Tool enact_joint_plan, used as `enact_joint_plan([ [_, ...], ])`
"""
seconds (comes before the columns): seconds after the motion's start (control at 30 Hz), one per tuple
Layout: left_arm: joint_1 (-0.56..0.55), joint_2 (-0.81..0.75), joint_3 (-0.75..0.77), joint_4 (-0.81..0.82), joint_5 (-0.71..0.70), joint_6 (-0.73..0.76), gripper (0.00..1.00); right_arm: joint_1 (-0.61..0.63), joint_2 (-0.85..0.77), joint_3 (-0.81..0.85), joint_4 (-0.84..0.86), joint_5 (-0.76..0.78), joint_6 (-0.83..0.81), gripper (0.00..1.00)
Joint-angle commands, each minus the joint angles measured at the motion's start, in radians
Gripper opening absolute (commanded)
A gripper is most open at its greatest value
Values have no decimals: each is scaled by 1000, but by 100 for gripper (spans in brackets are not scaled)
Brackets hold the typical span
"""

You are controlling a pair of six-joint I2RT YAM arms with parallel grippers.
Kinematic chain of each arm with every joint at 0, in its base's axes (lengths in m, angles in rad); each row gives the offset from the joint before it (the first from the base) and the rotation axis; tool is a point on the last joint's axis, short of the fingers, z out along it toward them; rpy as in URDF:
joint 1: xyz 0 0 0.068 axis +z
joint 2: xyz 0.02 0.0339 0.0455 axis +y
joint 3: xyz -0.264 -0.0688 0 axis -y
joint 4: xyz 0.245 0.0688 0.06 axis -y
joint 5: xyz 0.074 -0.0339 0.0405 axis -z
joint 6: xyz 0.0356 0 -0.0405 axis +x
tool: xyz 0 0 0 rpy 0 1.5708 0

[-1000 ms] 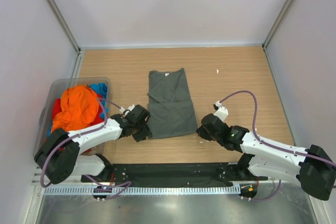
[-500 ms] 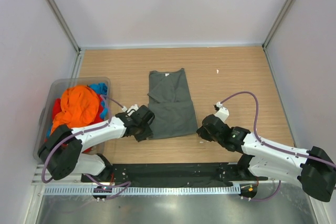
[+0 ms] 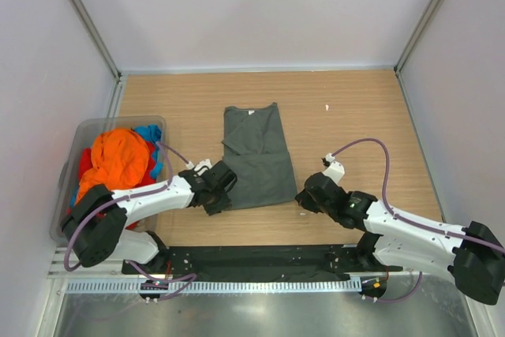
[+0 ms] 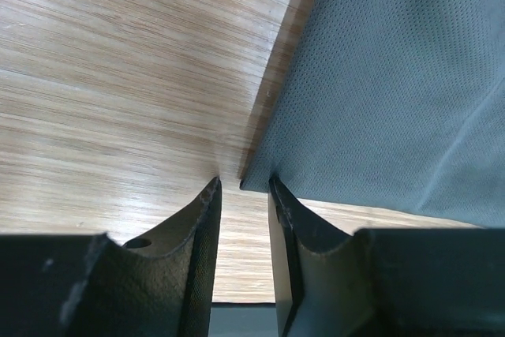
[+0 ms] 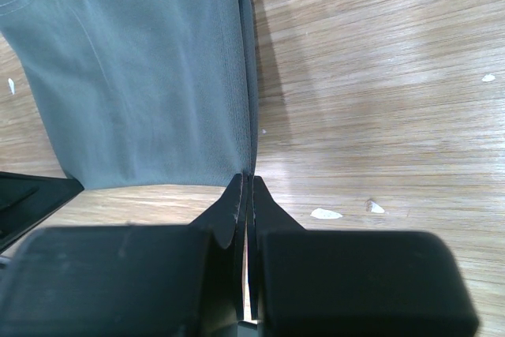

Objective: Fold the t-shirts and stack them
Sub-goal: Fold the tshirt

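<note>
Right, view by view:

- Top external: the grey-green t-shirt (image 3: 254,159) lies flat mid-table (image 3: 355,108), already folded narrow. Its long axis runs away from the arm bases, collar at the far end and hem at the near end.
- The left end effector (image 3: 223,187) sits at the near-left hem corner and the right end effector (image 3: 302,195) at the near-right one. Each arm is on its own corner and neither is nearer. The shirt body lies straight ahead of both, so my read is that the next move is a hem-to-collar fold along that axis.
- The orange t-shirt (image 3: 118,159), blue t-shirt (image 3: 150,136) and red t-shirt (image 3: 83,165) are heaped in the bin (image 3: 87,128) at the left, well apart from the fold. Only this view shows them.
- This view can't resolve either jaw state.
- Left wrist: the left end effector (image 4: 243,187) has its fingers apart with a narrow gap. The corner of the grey-green t-shirt (image 4: 394,76) sits right at the mouth of that gap, not clamped. The cloth spreads up and to the right, with bare table (image 4: 118,76) on the left.
- Right wrist: the right end effector (image 5: 246,183) is fully closed, with only a slit between the fingers, and its tips meet the corner edge of the grey-green t-shirt (image 5: 142,69). I can't tell whether any cloth is pinched in there. The layered fold edge shows only here.
</note>
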Motion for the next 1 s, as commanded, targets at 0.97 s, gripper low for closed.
enact_joint_plan([
  [0.97,1,-61,165,-113,-22,79,0,5,-49,75,-43,89,-34,1],
])
